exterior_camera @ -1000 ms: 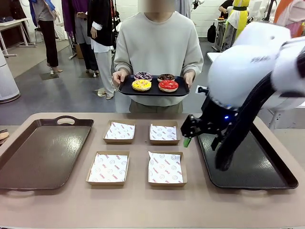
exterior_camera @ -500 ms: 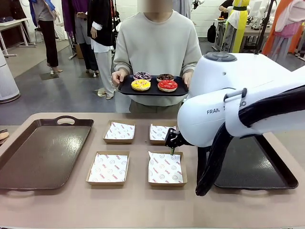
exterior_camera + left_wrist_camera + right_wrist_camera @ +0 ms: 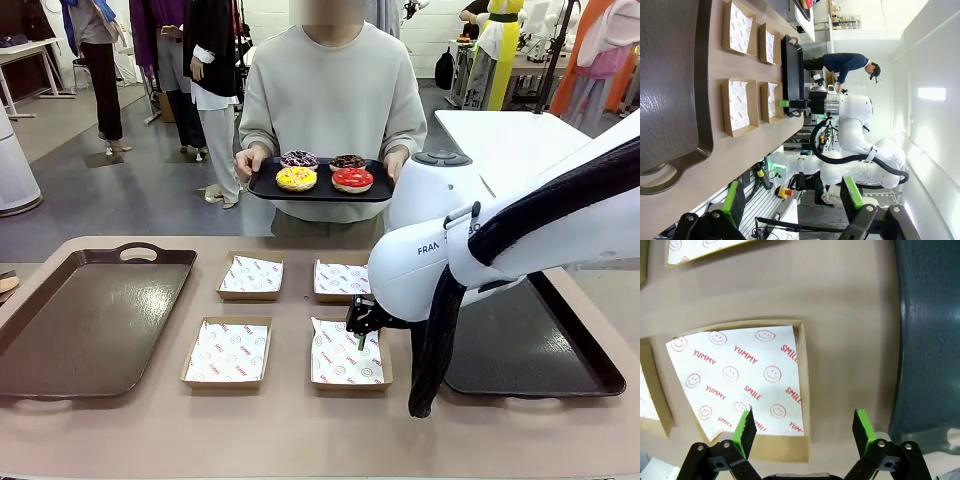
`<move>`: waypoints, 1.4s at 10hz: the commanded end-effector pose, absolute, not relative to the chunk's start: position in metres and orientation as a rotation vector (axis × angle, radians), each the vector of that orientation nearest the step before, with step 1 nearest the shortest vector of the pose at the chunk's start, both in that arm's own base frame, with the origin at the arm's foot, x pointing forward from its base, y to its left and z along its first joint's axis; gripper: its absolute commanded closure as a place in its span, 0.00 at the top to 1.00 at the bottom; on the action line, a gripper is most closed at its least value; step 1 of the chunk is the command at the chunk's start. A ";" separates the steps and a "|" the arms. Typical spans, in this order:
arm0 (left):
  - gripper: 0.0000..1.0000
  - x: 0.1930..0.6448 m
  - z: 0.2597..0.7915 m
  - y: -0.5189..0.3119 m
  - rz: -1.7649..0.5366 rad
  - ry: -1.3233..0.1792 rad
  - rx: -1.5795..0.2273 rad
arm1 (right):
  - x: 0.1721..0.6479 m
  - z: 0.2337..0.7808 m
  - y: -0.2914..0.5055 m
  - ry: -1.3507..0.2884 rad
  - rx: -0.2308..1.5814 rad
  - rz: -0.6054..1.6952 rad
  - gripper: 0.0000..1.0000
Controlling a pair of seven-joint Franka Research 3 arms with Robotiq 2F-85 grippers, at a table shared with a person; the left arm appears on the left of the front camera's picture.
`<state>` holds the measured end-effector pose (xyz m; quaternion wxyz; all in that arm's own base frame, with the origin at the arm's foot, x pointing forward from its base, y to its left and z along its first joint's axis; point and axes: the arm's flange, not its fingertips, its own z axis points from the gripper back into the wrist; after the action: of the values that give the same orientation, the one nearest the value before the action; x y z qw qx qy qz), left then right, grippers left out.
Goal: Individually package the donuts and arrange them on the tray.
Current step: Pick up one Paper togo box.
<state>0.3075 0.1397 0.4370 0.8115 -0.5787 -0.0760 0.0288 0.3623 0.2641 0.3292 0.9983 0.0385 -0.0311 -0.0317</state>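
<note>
Right gripper (image 3: 804,426): jaws spread, empty, low over the near-right brown cardboard box with printed paper liner (image 3: 803,385). One finger is above the liner, the other above bare tabletop beside the dark right-hand tray (image 3: 930,330). Left gripper (image 3: 792,196): spread, empty, well apart at the left end. Four iced ring donuts (image 3: 325,172) lie straight ahead, past the far table edge, on a black tray (image 3: 265,187) in the person's hands. Right arm is nearer, with open room above the back-row boxes.
</note>
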 end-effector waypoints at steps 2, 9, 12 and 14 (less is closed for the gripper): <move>1.00 0.307 0.439 0.140 0.063 -0.172 -1.247 | 0.372 0.319 0.270 -0.078 0.072 0.000 0.45; 1.00 0.307 0.439 0.140 0.063 -0.172 -1.247 | 0.370 0.322 0.269 -0.066 0.060 0.007 0.00; 1.00 0.307 0.439 0.140 0.063 -0.172 -1.247 | 0.368 0.328 0.268 -0.067 0.065 0.015 0.00; 1.00 0.307 0.439 0.140 0.063 -0.172 -1.247 | 0.358 0.364 0.266 -0.029 0.089 0.053 0.00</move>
<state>0.3075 0.1397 0.4370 0.8115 -0.5787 -0.0760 0.0289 0.3634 0.2682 0.3388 0.9988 0.0376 -0.0284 0.0118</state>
